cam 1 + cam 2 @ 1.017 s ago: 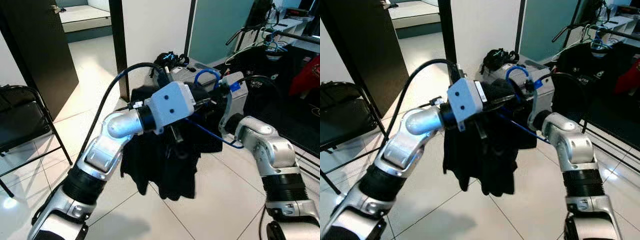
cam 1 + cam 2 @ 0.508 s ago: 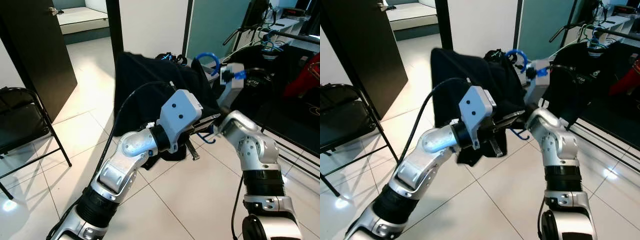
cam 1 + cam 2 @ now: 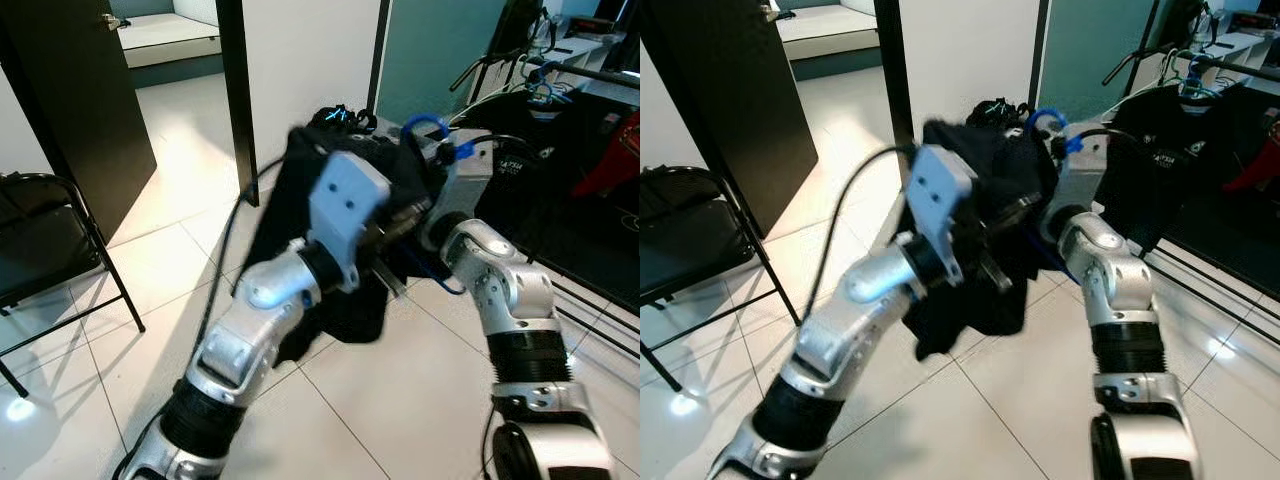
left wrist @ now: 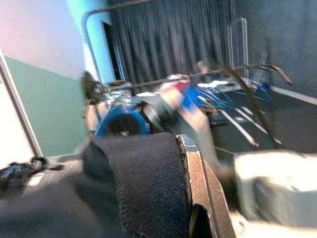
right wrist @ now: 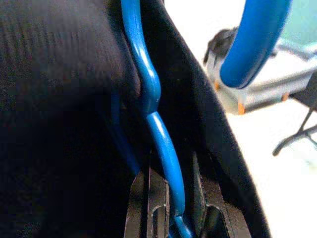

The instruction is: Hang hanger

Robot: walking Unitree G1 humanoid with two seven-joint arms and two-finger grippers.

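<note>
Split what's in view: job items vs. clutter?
Job: blue hanger with black garment on it, right gripper around the hanger, left gripper at the garment, clothes rail.
Clutter: folding chair, dark door, black bag.

Right wrist cam is basically all black garment (image 5: 54, 114) up close. A blue hanger (image 5: 158, 134) runs along the fabric, its thin rod dropping between the right gripper (image 5: 171, 218)'s two black fingers (image 5: 148, 208), which sit tight on it. The hanger's hook (image 5: 252, 39) curls overhead. Behind it there's pale floor (image 5: 277, 183) and something grey, too blurry to name.
</note>
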